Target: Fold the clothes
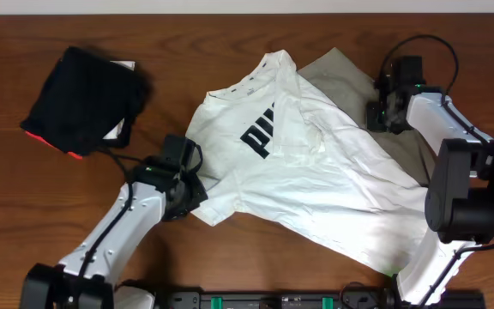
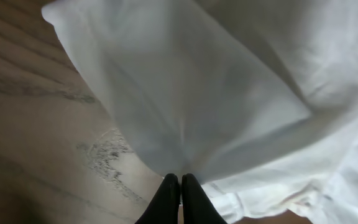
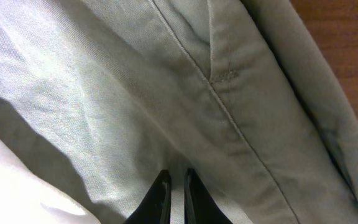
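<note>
The light, limp T-shirt (image 1: 316,172), spread on the table (image 1: 230,34) and best taken by a hem, is seemingly pinched near-left by the closed left end effector (image 2: 180,182); the right end effector (image 3: 174,179) is closed over tan cloth (image 3: 229,93).

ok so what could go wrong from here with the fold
The right hand seems to pinch the khaki garment, not the PUMA T-shirt lying over it; pulling could drag both and bunch the shirt.
The left hand is shut on only an edge of the shirt, which may slip free or lift a single layer.
The shirt lies crumpled, its lettering half hidden, so a fold now would likely come out crooked.
</note>
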### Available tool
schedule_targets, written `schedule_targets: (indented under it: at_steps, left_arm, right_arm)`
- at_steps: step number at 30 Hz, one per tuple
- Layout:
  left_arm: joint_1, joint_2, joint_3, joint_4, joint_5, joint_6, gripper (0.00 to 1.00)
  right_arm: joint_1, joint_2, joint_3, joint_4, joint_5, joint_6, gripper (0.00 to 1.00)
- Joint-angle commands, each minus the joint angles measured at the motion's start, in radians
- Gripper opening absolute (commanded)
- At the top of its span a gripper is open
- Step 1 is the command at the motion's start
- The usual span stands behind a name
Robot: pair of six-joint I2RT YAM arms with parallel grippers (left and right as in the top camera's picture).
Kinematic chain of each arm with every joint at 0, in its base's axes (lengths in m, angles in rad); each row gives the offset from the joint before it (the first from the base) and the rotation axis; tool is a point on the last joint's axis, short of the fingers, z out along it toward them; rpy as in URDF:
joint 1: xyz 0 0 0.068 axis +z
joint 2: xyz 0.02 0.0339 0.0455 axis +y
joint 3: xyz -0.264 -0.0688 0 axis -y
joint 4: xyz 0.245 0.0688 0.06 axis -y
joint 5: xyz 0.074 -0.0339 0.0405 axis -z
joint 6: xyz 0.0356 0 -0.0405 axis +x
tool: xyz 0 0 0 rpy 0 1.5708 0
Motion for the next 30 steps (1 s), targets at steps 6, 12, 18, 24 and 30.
schedule_targets:
  at_steps: [6, 12, 18, 24, 30]
  left_arm:
    - [-0.002, 0.086, -0.027, 0.0, -0.085, 0.01, 0.06]
    - [-0.002, 0.105, -0.027, 0.0, -0.084, 0.01, 0.22]
    - [-0.002, 0.086, 0.037, -0.062, -0.079, 0.045, 0.49]
    - [-0.002, -0.007, 0.1, -0.084, -0.072, 0.063, 0.49]
    - [-0.002, -0.026, 0.092, 0.013, -0.072, 0.08, 0.09]
  right_arm:
    - [-0.008, 0.002, -0.008, 0.002, -0.003, -0.012, 0.08]
    - [-0.008, 0.002, -0.008, 0.002, -0.003, -0.012, 0.08]
    - [-0.008, 0.002, -0.008, 0.002, -0.003, -0.012, 0.09]
    - [-0.008, 0.002, -0.008, 0.002, -0.004, -0.012, 0.09]
    - [-0.008, 0.002, -0.008, 0.003, -0.004, -0.012, 0.09]
